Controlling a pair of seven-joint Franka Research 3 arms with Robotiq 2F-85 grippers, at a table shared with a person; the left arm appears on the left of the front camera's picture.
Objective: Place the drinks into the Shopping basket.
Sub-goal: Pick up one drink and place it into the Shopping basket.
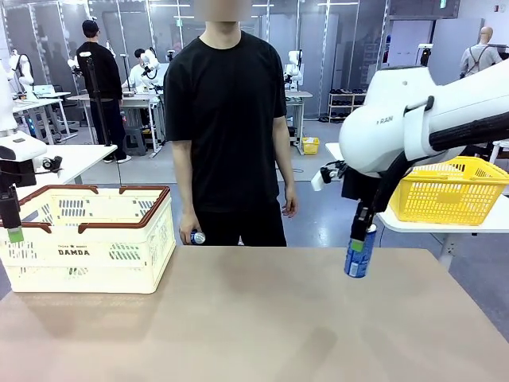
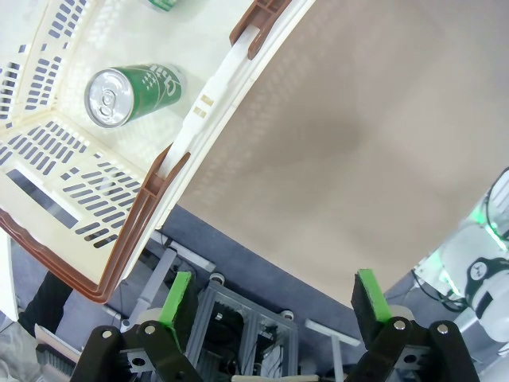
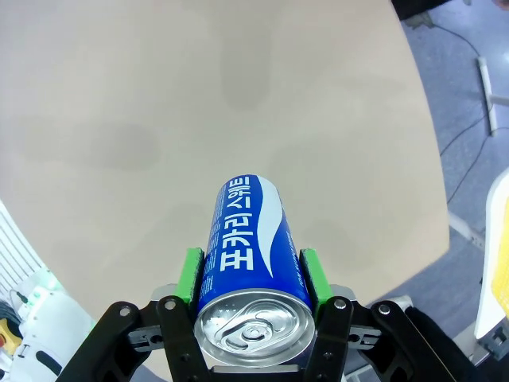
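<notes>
The blue drink can (image 1: 358, 255) hangs a little above the table's right side, with my right gripper (image 1: 363, 236) shut on it. In the right wrist view the blue can (image 3: 245, 247) sits between the green pads (image 3: 190, 274), silver top toward the camera. The cream Shopping basket (image 1: 87, 239) with its brown rim stands at the table's left. My left gripper (image 1: 13, 227) hovers open at the basket's left end. From the left wrist, my left gripper (image 2: 273, 298) holds nothing, and a green can (image 2: 131, 94) lies inside the basket (image 2: 135, 231). Part of a second green can (image 2: 163, 4) shows at the top edge.
A person in black stands at the far edge with a small can (image 1: 196, 237) in one hand. A yellow mesh basket (image 1: 449, 191) sits on a white side table at the right. The brown tabletop (image 1: 254, 318) lies bare between the basket and the blue can.
</notes>
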